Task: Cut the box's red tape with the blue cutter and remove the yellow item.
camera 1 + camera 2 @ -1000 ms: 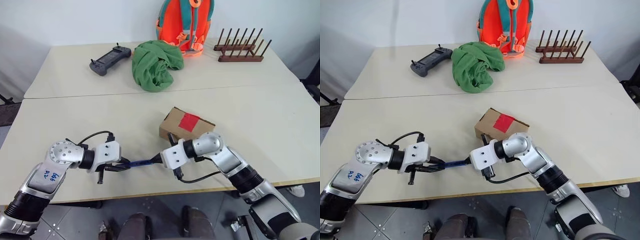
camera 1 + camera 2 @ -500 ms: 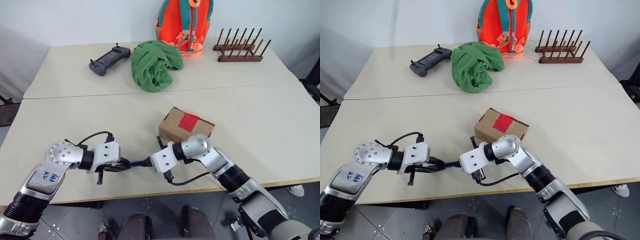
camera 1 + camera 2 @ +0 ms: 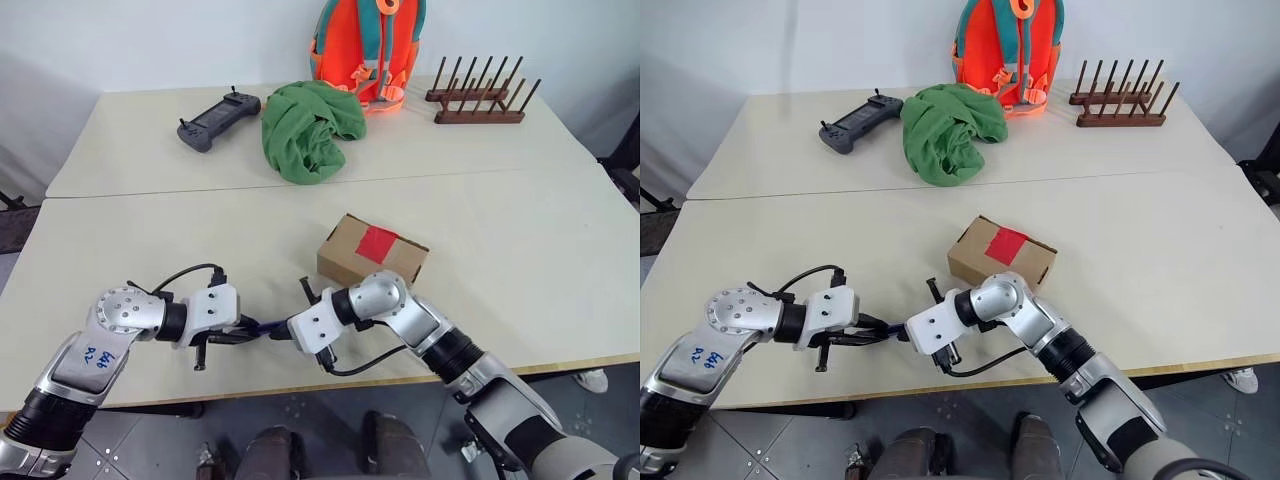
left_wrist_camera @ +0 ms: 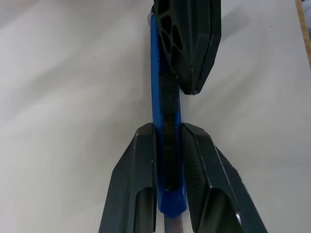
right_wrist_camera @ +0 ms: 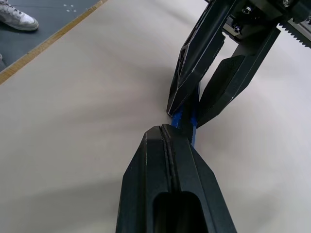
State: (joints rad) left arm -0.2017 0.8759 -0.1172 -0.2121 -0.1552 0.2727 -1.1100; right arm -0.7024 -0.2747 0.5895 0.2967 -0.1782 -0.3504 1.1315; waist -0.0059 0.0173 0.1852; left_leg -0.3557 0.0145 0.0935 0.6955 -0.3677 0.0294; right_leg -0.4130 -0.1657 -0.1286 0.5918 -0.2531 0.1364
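We held the slim blue pen-shaped cutter [image 4: 165, 145] clamped in the left end effector [image 4: 167, 141]; the closed, empty right end effector [image 5: 167, 141] pressed its slider; excess push risked slippage.

Illegible blue handwriting on left forearm [image 3: 97, 352]

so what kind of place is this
Probably a lab or office room set up for robot trials: two plain tables pushed together against a white wall, with a handheld controller and assorted props like a backpack.
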